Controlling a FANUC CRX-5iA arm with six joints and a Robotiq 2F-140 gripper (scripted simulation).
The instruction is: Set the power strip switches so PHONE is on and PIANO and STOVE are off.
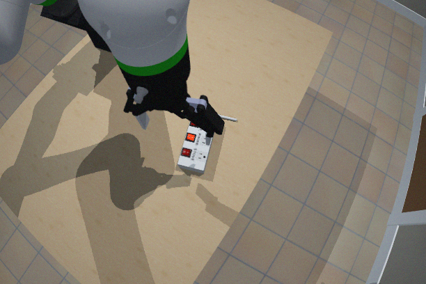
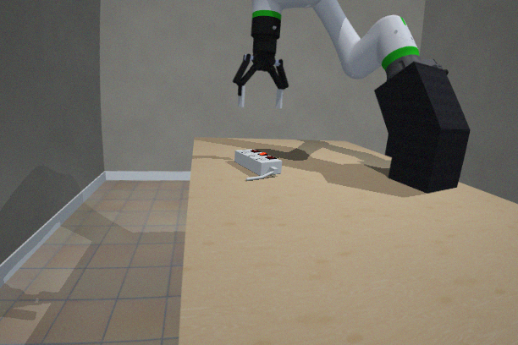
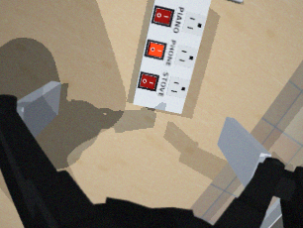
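Note:
A white power strip [image 1: 198, 159] [image 2: 253, 159] [image 3: 194, 49] lies face up on the wooden table [image 1: 261, 51] [image 2: 317, 252] [image 3: 257, 64], close to one table edge. It has three red rocker switches labelled PIANO [image 3: 162, 16], PHONE [image 3: 154, 49] and STOVE [image 3: 148, 80]. The PHONE switch glows a brighter orange-red; PIANO and STOVE are darker red. A short white cord [image 1: 227, 117] [image 2: 260, 176] sticks out of one end. My gripper [image 1: 175, 131] [image 2: 260, 102] [image 3: 143, 115] is open and empty, well above the strip. In the top view one finger hides the strip's far end.
The arm's black base [image 2: 423, 125] stands on the table at the back right. The table edge [image 2: 186, 231] drops to a tiled floor [image 2: 106, 252] on the strip's side. Walls stand behind.

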